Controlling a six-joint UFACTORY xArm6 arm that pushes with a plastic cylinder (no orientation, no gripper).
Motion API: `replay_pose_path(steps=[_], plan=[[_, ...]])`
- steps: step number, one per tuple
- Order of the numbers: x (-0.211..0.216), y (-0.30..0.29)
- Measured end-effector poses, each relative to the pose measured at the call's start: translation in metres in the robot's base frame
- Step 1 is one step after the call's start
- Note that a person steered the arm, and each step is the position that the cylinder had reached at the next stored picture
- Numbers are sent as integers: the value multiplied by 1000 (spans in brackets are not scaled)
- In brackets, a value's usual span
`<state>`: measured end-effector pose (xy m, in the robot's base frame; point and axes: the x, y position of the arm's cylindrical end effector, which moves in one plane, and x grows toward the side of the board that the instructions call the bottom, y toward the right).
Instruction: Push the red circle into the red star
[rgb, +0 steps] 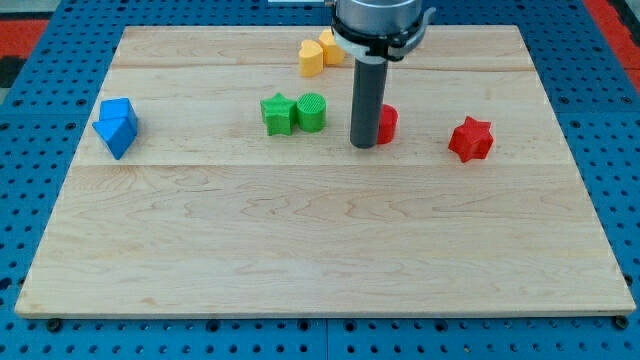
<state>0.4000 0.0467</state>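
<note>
Camera view shows the wooden desk (320, 260) with the arm entering from the view's top. No gripper is fitted, so there is no open or closed state to report; the arm ends in a dark rod. My tip (363, 146) rests on the desk at the view's left side of the red circle (387, 123), touching it or just beside it; the rod hides the circle's left part, so contact cannot be confirmed.

The red star (471, 139) lies to the view's right of the red circle, apart from it and slightly lower in the view. No other block lies between them.

Recommended procedure for the current step:
1. Keep my tip behind the red circle, on the side opposite the red star.
2. Push toward the view's right, with a slight bias toward the view's bottom, so the line of travel passes through the star.
3. Aim through the circle's centre; an off-centre push is likely to let a round block roll aside.
4. Advance slowly and stop at contact, so the star is not driven away.

The green star (278, 113), green circle (311, 111), yellow blocks (320, 52) and blue blocks (117, 125) lie clear of this path.
</note>
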Motion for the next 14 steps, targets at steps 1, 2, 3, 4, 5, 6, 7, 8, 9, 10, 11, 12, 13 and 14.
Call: replay_pose_path(steps=[1,2,3,4,5,6,7,8,9,10,11,12,13,14], plan=[[-21,7],[-36,57],[-66,62],[-89,103],[-62,106],[-70,105],[-74,92],[-68,115],[-68,114],[-67,93],[-67,93],[-72,92],[-76,83],[-69,76]])
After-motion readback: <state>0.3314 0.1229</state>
